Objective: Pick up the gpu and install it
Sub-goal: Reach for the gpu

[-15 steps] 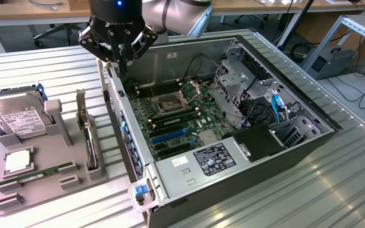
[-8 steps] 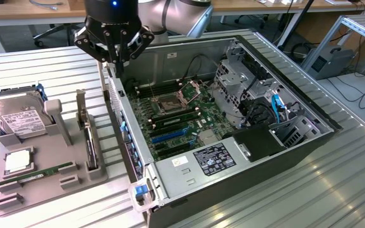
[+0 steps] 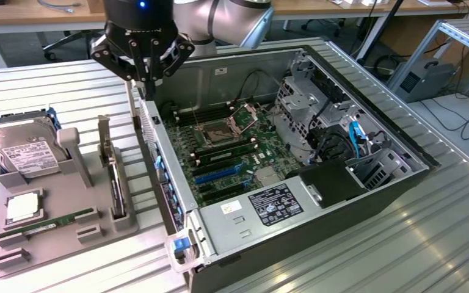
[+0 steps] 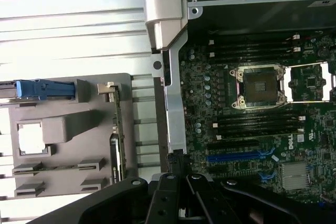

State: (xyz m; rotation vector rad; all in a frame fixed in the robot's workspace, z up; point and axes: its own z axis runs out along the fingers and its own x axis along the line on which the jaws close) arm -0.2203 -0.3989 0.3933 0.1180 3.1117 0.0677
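Hand (image 3: 146, 80), fingers together, hovers over the case wall (image 3: 154, 160); gpu (image 3: 115, 186) shows edge-on.

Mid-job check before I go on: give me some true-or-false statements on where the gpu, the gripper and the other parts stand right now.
1. The gpu stands on edge in the gray tray, outside the case. True.
2. The gripper is shut on the gpu. False: it is shut but holds nothing, and it hangs above the case's wall, apart from the gpu.
3. The hard drive is mounted inside the case. False: it sits in the tray, at the exterior view's left.
4. The blue slot on the motherboard has no card in it. True.
5. A cooler covers the CPU socket. False: the socket is bare.
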